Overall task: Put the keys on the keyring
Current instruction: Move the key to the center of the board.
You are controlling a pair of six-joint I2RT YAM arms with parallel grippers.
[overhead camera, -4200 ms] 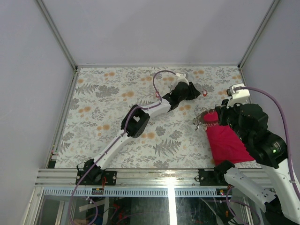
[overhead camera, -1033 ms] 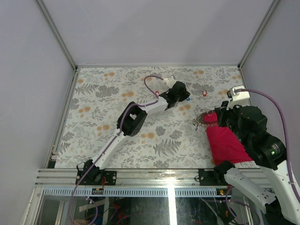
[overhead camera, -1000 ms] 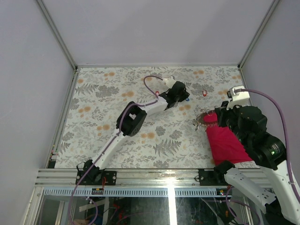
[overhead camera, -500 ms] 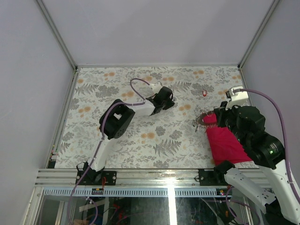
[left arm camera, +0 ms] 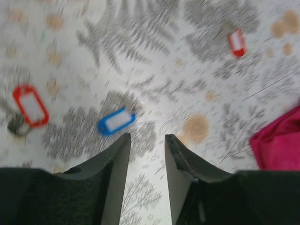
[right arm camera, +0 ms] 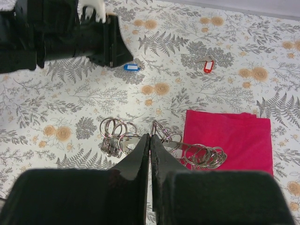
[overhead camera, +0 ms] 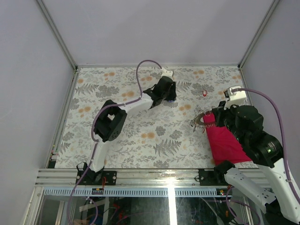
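Note:
My left gripper (left arm camera: 146, 140) is open and empty, just above the table. A blue key tag (left arm camera: 116, 121) lies just beyond its left fingertip. A red key tag (left arm camera: 30, 105) lies further left and another red one (left arm camera: 236, 42) at far right. In the top view the left gripper (overhead camera: 169, 95) is at mid-back, and the far red tag (overhead camera: 204, 93) lies to its right. My right gripper (right arm camera: 149, 137) is shut on the keyring (right arm camera: 115, 131), a bunch of small metal rings at the red cloth's edge (right arm camera: 229, 136). The blue tag (right arm camera: 131, 67) and red tag (right arm camera: 208, 66) lie beyond it.
The red cloth (overhead camera: 225, 143) lies at the right front under my right arm. The left arm's purple cable (overhead camera: 140, 75) loops over the back of the floral table (overhead camera: 117, 136). Grey walls close the left, back and right sides.
My left arm has swung left, from over the key tags to just left of the blue tag. The right gripper has barely moved and still holds the keyring.

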